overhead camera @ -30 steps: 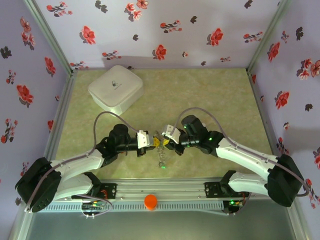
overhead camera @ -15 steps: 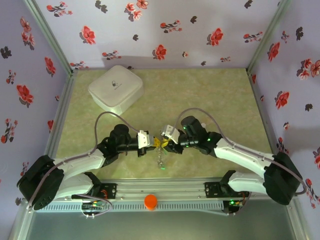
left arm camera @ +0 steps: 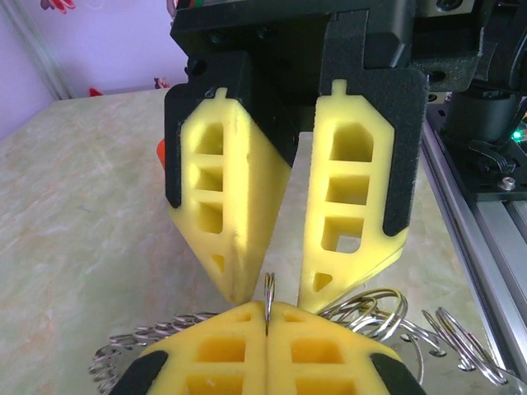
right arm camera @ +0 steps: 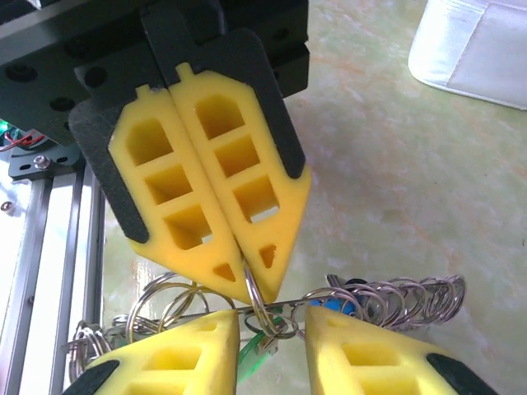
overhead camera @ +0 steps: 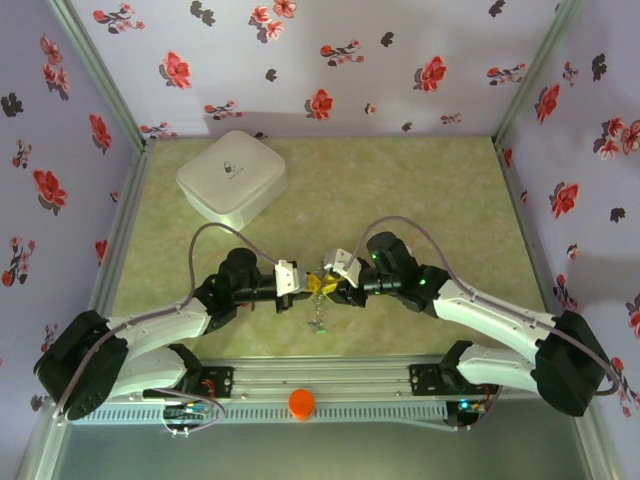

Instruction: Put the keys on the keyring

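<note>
walls [overhead camera: 320,60]: light purple, red and black flowers | counter [overhead camera: 420,190]: pale green, cloudy marks | box [overhead camera: 232,176], far left: white | left claw [right arm camera: 249,284], right claw [left arm camera: 276,290]: yellow pads, black backs | small ring [left arm camera: 268,288]: shiny grey | blue tag [right arm camera: 339,303], green tag [right arm camera: 254,352] | cap [overhead camera: 300,402], near edge: orange | arms [overhead camera: 160,335]: white with black joints | rail [overhead camera: 330,375], near: silver
</note>
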